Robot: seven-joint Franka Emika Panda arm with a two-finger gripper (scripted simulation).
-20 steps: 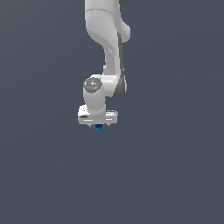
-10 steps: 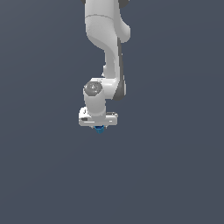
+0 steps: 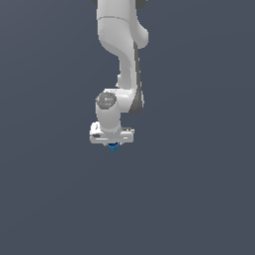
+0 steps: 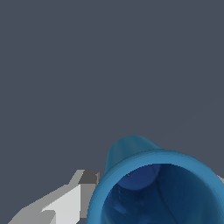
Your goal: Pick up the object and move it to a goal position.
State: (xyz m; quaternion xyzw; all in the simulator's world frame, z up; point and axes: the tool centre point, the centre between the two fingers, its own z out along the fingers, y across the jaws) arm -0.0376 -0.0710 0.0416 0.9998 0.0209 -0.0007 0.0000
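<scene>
Pincer (image 3: 113,143) pointing straight down, clamped on the blue cup (image 3: 113,147), which sits between its fingertips. Held this way, the cup's open mouth shows at the lower right of the wrist view, ready for carrying to the goal.

In the exterior view, the white arm (image 3: 121,45) runs off the picture's top edge. Only a small part of the blue cup (image 3: 113,146) shows under the tool (image 3: 112,143); the fingers are too small to make out. In the wrist view, the cup (image 4: 153,183) is cut off by the picture's edge, hiding one finger; the other finger (image 4: 65,203) is partly cropped.
</scene>
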